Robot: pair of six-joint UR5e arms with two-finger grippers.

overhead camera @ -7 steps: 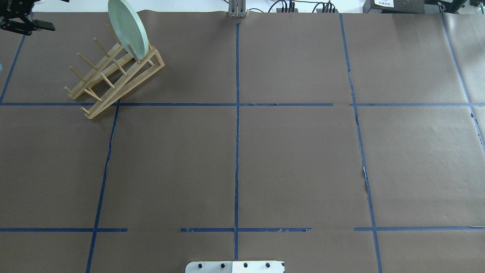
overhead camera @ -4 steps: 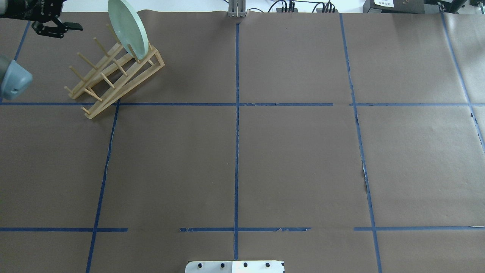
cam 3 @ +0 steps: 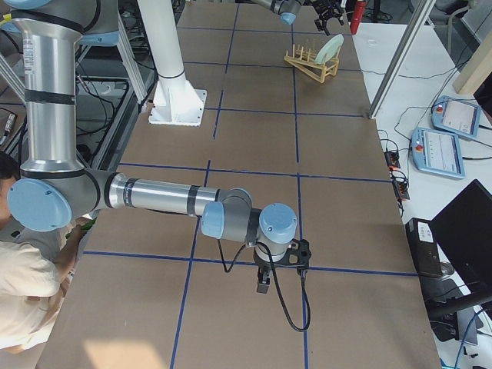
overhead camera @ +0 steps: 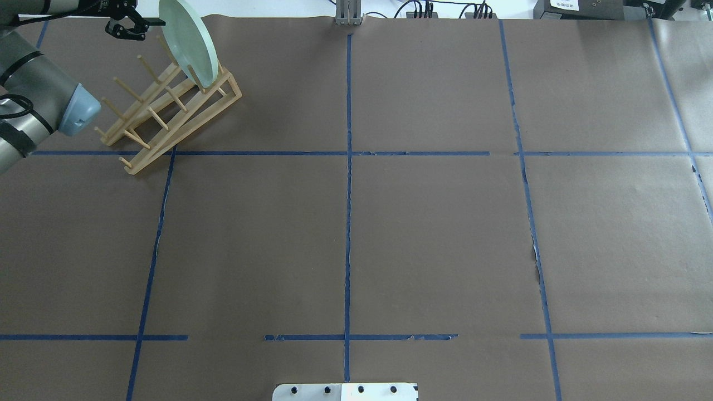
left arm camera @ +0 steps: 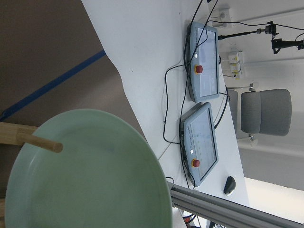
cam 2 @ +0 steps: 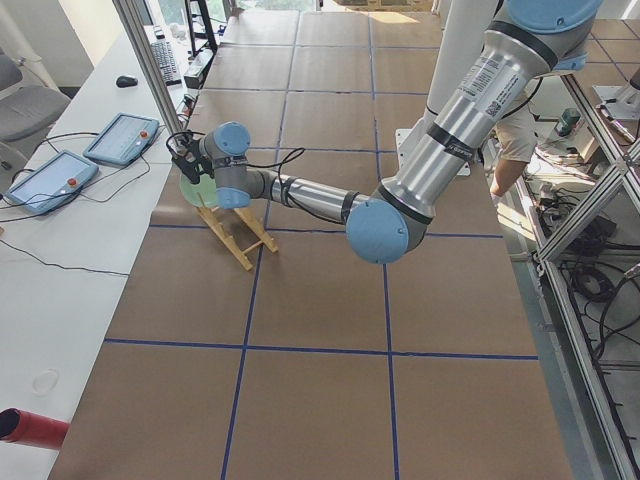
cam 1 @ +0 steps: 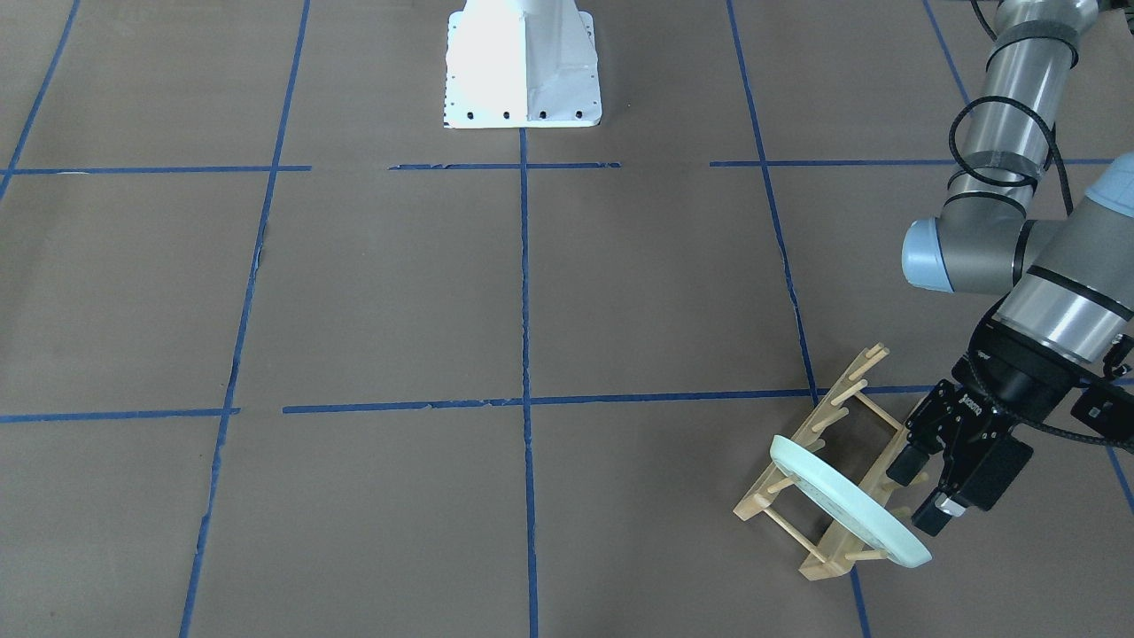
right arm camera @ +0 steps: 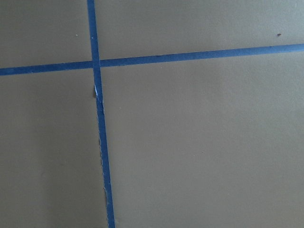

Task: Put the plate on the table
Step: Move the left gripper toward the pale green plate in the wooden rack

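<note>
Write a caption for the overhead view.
Left arm's open fingers hover beside a mint-green plate standing in a wooden rack on the taped table.

Left gripper, fingers apart.

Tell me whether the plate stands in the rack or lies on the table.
In the rack: the plate stands on edge, tilted, between pegs of the rack, above the table.

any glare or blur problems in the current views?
Front-facing: white robot base is bright, edges and bolt holes still visible. Left wrist: plate fills the near field and looks slightly soft; teach pendants behind it look sharper. Right wrist: table evenly lit, tape lines crisp. Exterior right: bright light patch on the table's near corner.
</note>
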